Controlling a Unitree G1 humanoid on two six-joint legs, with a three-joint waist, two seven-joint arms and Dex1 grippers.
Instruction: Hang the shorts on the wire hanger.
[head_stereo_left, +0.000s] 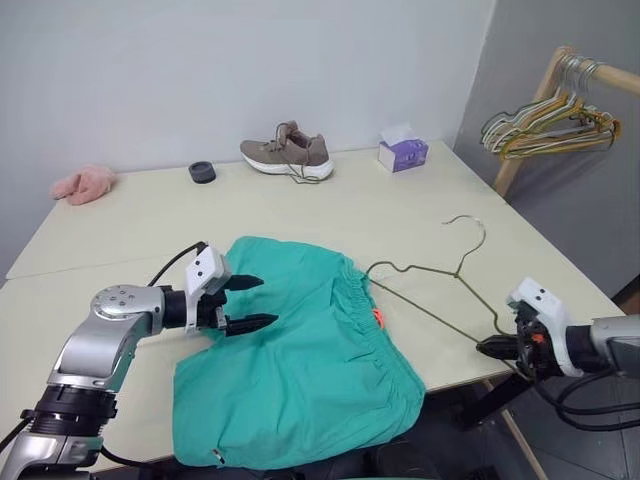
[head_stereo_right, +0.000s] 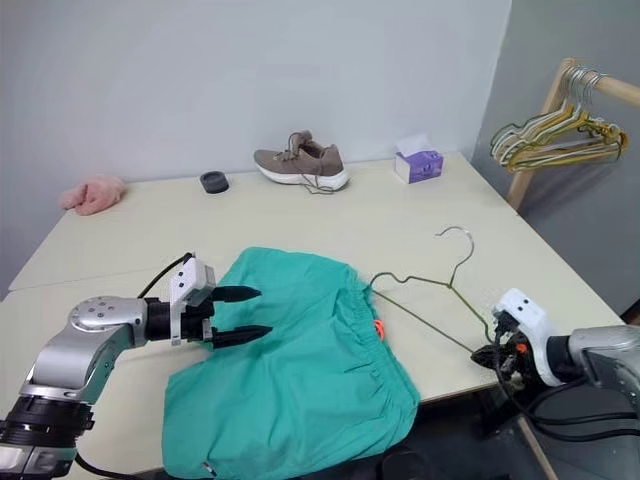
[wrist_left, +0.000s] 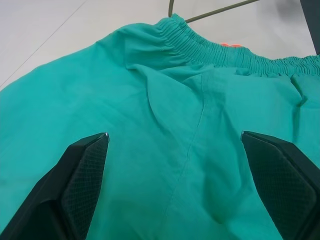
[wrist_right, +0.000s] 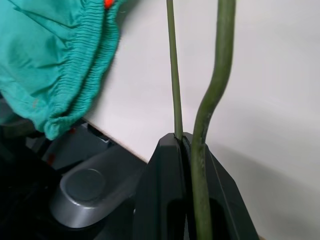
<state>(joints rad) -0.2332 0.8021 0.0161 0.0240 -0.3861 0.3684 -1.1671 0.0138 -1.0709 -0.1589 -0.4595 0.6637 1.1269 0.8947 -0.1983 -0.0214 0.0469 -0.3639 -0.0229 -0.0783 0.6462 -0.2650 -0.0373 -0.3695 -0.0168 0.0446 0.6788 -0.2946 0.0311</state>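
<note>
The teal-green shorts lie spread on the table's near part, with the gathered waistband toward the right and a small orange tag at it. My left gripper is open just above their left part, and the cloth shows between its fingers. The olive-green wire hanger is held up off the table to the right of the waistband, hook pointing away. My right gripper is shut on the hanger's near corner at the table's right edge, its wire clamped between the fingers.
A tan shoe, a purple tissue box, a small black round thing and a pink fuzzy cloth lie along the far side. A wooden rack with bunched hangers stands beyond the right edge.
</note>
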